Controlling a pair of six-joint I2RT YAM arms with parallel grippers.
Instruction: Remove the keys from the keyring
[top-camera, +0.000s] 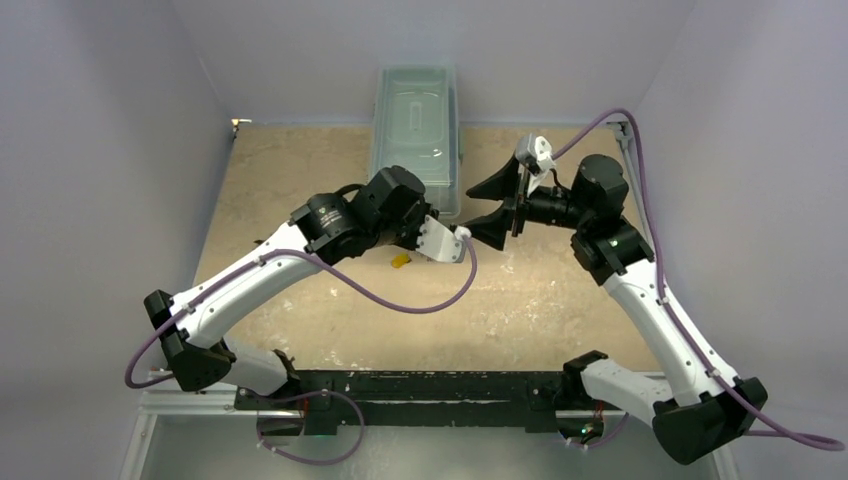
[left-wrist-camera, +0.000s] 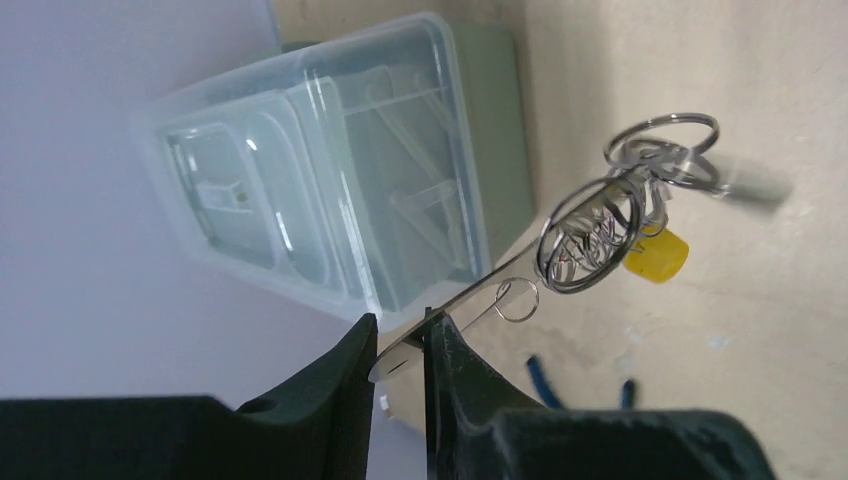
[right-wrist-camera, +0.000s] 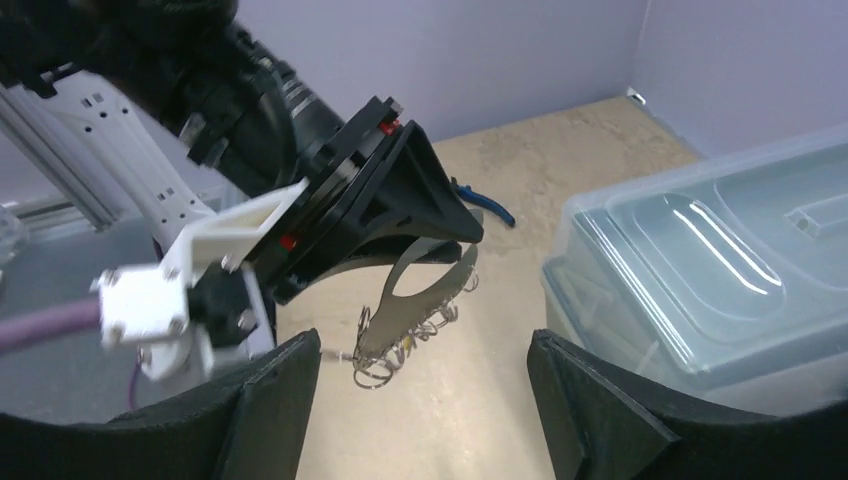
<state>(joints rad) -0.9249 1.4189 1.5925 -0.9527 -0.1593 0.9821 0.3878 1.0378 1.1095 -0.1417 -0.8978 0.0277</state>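
1. Left fingers (left-wrist-camera: 335, 375) pinch the keyring (right-wrist-camera: 380, 322), holding it above the table (right-wrist-camera: 470, 400).
2. Keys (right-wrist-camera: 400, 350) dangle beneath it.
3. Right fingers (right-wrist-camera: 270, 400) stand wide open, empty, facing the bunch.

thin oval metal keyring (right-wrist-camera: 378, 335): silvery
small plastic key head (left-wrist-camera: 657, 255): yellow-orange
stone-look bench (top-camera: 540, 300): beige, mottled
lidded plastic box (top-camera: 415, 110): translucent pale green
plier handles (left-wrist-camera: 540, 378): blue
left fingers (left-wrist-camera: 340, 370): black
arm cable (top-camera: 400, 300): purple
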